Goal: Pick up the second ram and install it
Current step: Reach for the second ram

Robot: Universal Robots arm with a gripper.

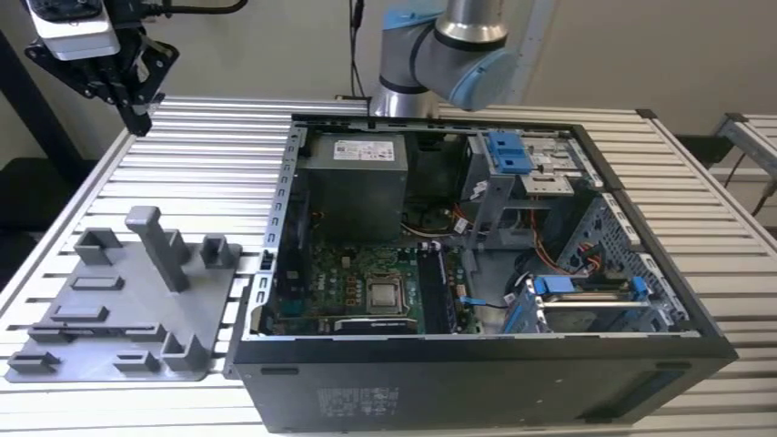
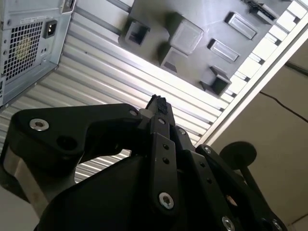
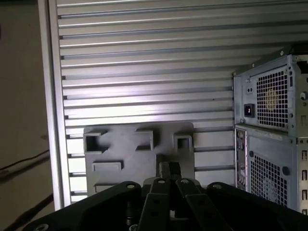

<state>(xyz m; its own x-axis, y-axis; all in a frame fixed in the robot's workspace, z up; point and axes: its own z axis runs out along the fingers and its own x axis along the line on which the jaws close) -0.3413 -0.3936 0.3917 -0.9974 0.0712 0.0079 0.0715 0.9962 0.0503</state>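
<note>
My black tool (image 1: 136,118) hangs above the ribbed aluminium table (image 1: 206,173) at the exterior view's left, its fingertips (image 3: 166,169) pressed together on nothing (both wrist views show them meeting). On the table lies a flat grey plastic fixture tray (image 1: 122,314) with an upright grey post (image 1: 156,248). Just beside the tray stands the open black computer case (image 1: 486,382), its green motherboard (image 1: 346,273) exposed. Narrow dark strips (image 1: 434,289) stand beside the processor socket (image 1: 386,294); whether one is the second ram I cannot tell. Behind the case is my grey-and-blue arm joint (image 1: 456,64), then a plain beige wall (image 1: 643,45) and another ribbed table (image 1: 751,137) at the exterior view's right.
</note>
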